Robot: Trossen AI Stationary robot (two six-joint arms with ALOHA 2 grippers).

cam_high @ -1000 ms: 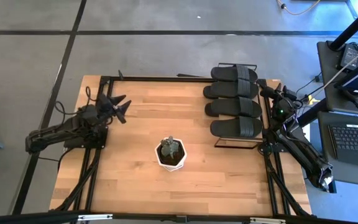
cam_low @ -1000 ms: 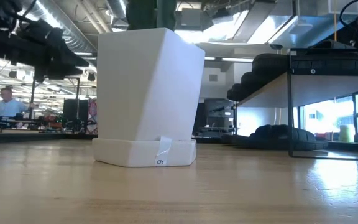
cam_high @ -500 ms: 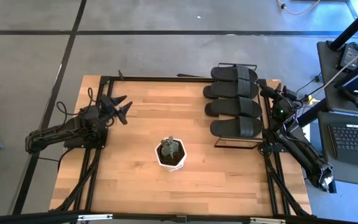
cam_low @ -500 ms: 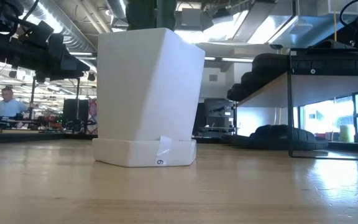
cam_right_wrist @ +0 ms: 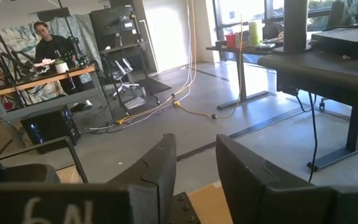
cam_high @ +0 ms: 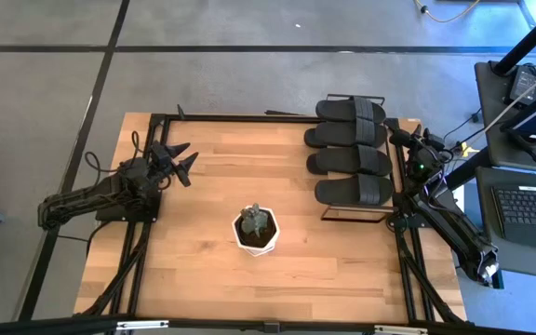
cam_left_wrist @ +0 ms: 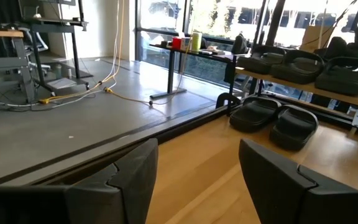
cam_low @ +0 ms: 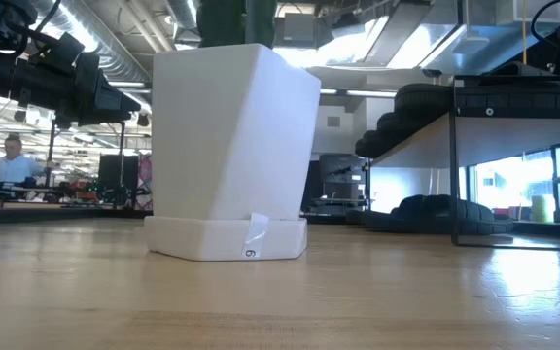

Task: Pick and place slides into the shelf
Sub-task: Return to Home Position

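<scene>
left fingers point(cam_left_wrist: 117, 180) slightly shifted; cactus pot point(cam_low: 231, 146) mid-table

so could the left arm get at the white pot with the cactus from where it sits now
Probably yes. The left gripper hangs open over the table's left side, and only wooden tabletop lies between it and the white hexagonal cactus pot; the right gripper waits beside the shelf.

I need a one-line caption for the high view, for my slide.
Black slides rest on the shelf, cactus mid-table; left gripper and right gripper both empty.
</scene>
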